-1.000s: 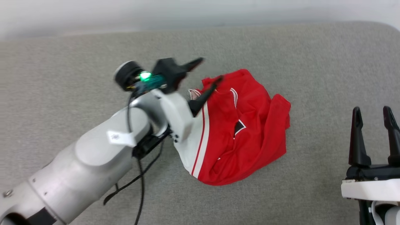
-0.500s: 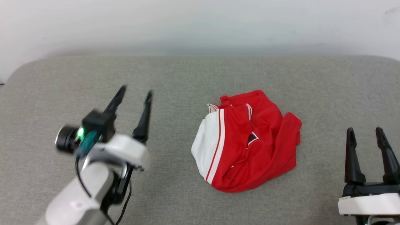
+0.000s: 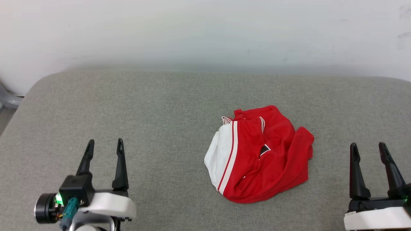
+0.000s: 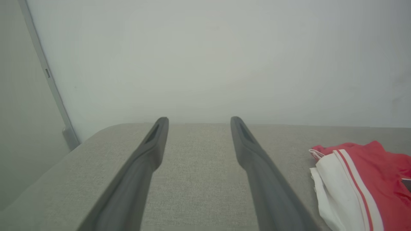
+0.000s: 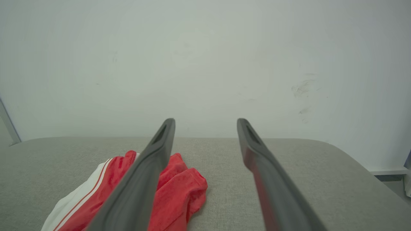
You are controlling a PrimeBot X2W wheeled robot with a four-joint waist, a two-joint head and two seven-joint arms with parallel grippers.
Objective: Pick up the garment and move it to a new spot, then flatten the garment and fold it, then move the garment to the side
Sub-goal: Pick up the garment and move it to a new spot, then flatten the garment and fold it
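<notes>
head view, item 1: garment [image 3: 260,154]. red shirt, crumpled in a loose heap. it is not spread and no fold is made. the side toward the left claw [image 3: 106,141] is white with a red stripe, and a small black patch shows near the middle of the heap. it lies on the grey padded surface [image 3: 160,109], between the two claws, nearer the right claw [image 3: 367,145] than the left, level with and a little ahead of both sets of fingertips. neither claw touches it.

item 2: left claw. fingers spread wide, nothing between them, pointing toward the wall [image 3: 205,32]. the garment is well off to its right. in the left wrist view the heap sits at the right edge, outside the line of the fingers.

item 3: right claw. fingers likewise spread wide and empty. the garment is near, to its left. in the right wrist view the red cloth shows past the left finger and looks apart from it.

item 4: grey padded surface. bare cloth all round the heap.

item 5: wall. pale, behind the far edge of the surface.

status, as a judgement: the garment is down and unheld. whether this is its new spot cannot be told. flattening, folding and the move to the side are all left to do. hem and sleeves are buried in the heap, so finding edges to pull comes first.
</notes>
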